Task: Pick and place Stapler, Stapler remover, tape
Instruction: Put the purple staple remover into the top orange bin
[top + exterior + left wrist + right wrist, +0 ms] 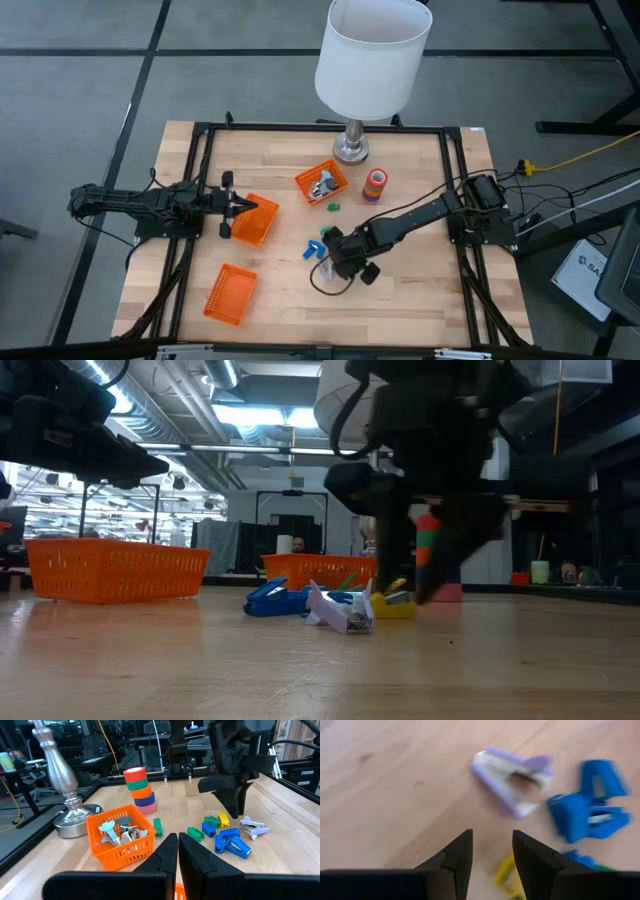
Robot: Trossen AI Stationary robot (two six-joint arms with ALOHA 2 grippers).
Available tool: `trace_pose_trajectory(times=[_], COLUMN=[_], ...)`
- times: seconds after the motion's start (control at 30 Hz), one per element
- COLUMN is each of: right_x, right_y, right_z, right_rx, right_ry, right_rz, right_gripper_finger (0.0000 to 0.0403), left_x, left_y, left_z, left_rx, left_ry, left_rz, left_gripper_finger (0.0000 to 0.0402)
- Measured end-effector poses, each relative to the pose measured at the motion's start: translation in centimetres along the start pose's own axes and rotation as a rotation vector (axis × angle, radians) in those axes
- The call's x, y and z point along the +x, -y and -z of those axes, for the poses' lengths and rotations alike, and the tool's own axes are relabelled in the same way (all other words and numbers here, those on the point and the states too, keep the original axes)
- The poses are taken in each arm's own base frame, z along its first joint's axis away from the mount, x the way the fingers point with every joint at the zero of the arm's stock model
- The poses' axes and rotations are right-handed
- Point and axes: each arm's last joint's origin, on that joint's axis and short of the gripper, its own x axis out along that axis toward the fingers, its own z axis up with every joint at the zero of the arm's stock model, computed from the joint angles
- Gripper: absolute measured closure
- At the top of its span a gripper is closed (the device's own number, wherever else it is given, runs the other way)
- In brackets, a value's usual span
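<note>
Baskets (orange): three; tape stack: one

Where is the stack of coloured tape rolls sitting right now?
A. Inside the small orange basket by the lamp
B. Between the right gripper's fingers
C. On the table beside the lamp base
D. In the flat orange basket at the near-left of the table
C: the stack of tape rolls stands upright on the bare wood just beside the lamp base, outside the small orange basket and away from the right gripper.
</note>
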Motion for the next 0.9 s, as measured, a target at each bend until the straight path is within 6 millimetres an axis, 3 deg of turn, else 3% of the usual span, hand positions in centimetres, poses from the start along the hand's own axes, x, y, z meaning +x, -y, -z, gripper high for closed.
trace_pose_trajectory(times=[0.9], right_x=[0.24], right_y=[0.2], right_z=[-1.07], right_rx=[-0.09], right_ry=[0.102], right_rz=[0.033], right_gripper_finger=[0.026], left_x=[0.0], left_y=[0.0], left_z=[-0.01], left_rx=[0.0], left_ry=[0.0], left_rz=[0.0], left_gripper_finger=[0.039])
